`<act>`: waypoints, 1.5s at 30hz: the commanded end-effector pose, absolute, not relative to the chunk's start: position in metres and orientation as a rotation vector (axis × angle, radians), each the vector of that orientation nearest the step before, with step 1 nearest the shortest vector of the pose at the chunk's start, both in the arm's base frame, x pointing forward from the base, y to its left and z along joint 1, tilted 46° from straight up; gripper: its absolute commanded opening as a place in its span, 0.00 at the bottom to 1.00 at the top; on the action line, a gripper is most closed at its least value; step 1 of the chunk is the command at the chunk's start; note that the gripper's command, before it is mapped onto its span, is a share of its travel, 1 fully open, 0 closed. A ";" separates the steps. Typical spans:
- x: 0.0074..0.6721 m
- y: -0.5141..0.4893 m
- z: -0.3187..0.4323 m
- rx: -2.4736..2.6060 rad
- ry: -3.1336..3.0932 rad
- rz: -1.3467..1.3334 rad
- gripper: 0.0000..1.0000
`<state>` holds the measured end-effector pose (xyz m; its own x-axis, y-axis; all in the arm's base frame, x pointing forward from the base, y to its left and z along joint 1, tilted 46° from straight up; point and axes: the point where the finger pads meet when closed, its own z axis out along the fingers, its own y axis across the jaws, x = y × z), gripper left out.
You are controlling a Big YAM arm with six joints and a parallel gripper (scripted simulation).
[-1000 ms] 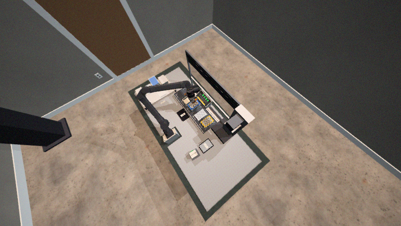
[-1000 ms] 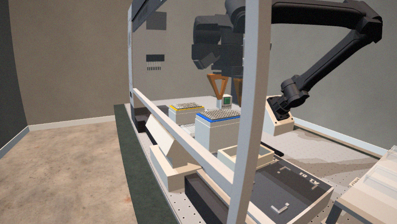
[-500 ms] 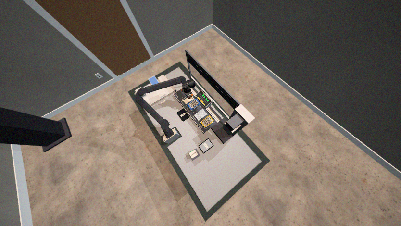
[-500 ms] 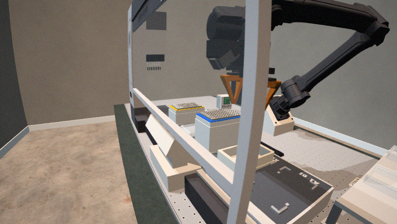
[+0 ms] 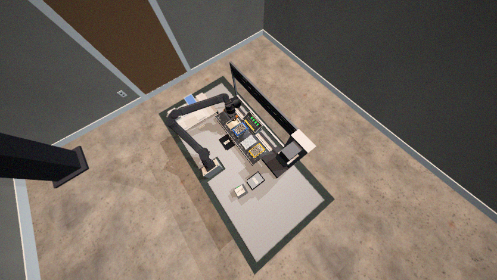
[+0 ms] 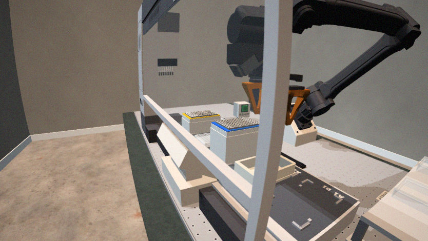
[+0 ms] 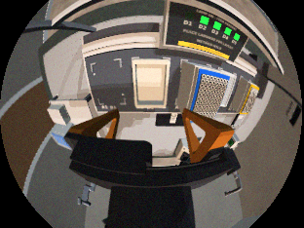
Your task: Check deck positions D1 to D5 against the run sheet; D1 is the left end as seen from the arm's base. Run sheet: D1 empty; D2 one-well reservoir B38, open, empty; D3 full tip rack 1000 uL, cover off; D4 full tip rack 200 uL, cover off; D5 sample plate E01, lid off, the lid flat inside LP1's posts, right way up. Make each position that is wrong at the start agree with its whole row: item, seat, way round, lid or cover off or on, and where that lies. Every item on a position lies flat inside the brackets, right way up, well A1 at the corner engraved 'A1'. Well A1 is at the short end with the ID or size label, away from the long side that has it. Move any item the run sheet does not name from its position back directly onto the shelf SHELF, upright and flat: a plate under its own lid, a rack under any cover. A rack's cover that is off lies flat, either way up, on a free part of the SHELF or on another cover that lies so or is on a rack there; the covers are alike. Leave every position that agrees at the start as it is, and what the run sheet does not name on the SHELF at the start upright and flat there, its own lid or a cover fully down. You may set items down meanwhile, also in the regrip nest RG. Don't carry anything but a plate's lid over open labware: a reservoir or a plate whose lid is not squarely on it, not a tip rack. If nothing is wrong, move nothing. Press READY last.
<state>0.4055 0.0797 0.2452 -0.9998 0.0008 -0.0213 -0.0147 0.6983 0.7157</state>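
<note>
My gripper (image 6: 275,103), with orange fingers, is open and empty. It hangs above the cream one-well reservoir (image 6: 263,167), which is open at the second deck position. In the wrist view the reservoir (image 7: 151,82) lies ahead between the fingers. The position marked D1 (image 6: 308,194) is bare. Beyond the reservoir stand a blue-rimmed tip rack (image 6: 235,136) with its cover off, a low white plate (image 6: 205,138) and a yellow-rimmed tip rack (image 6: 200,119) with its cover off. From above they line up as the blue rack (image 5: 239,129), the plate (image 5: 248,142) and the yellow rack (image 5: 256,150).
A white frame post (image 6: 269,119) and rail cross the exterior view. The shelf (image 6: 398,191) at the right holds clear covers. The green READY button (image 6: 241,109) stands behind the deck. A lid park (image 5: 254,180) and a black nest (image 5: 224,140) lie on the table. A status panel (image 7: 209,30) shows green lights.
</note>
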 end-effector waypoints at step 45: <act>0.406 0.150 0.349 -0.020 2.829 1.193 1.00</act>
